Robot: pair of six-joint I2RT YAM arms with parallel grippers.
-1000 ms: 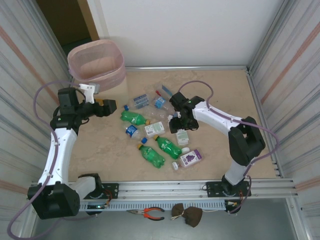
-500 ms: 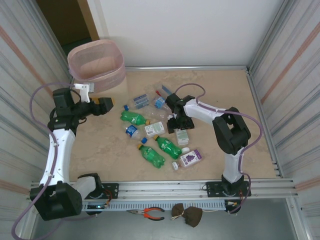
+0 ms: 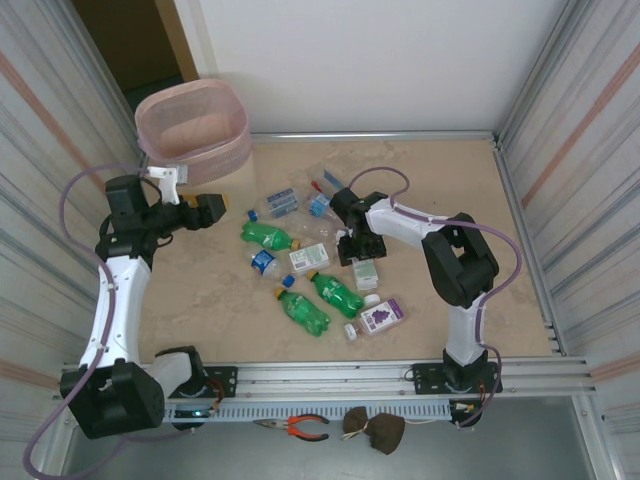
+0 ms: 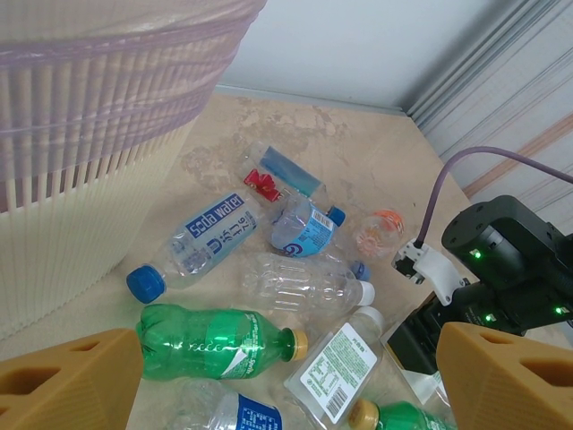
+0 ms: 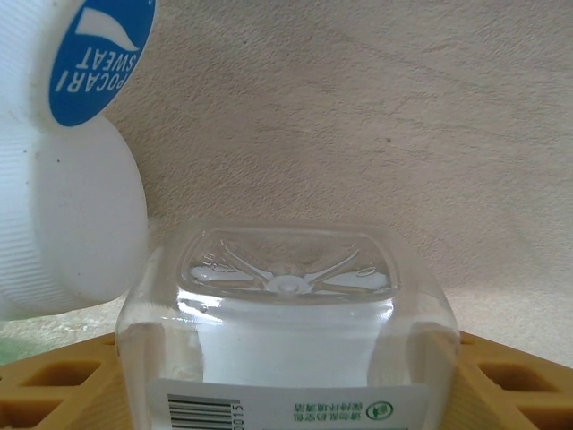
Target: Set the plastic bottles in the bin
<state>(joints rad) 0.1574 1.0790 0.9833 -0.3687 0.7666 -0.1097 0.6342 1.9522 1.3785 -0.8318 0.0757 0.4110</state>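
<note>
One bottle (image 5: 285, 296) lies inside right end effector (image 5: 285, 381).

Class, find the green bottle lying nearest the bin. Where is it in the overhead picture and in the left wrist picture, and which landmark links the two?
Top external: the green bottle lies at the left edge of the pile, yellow cap pointing right.
Left wrist: it lies low, left of centre, cap pointing right.
Shared landmark: the bin, up and to its left in both.

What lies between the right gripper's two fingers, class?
A clear bottle with a square base, lying bottom-first toward the camera in the right wrist view, a finger against each side.
</note>
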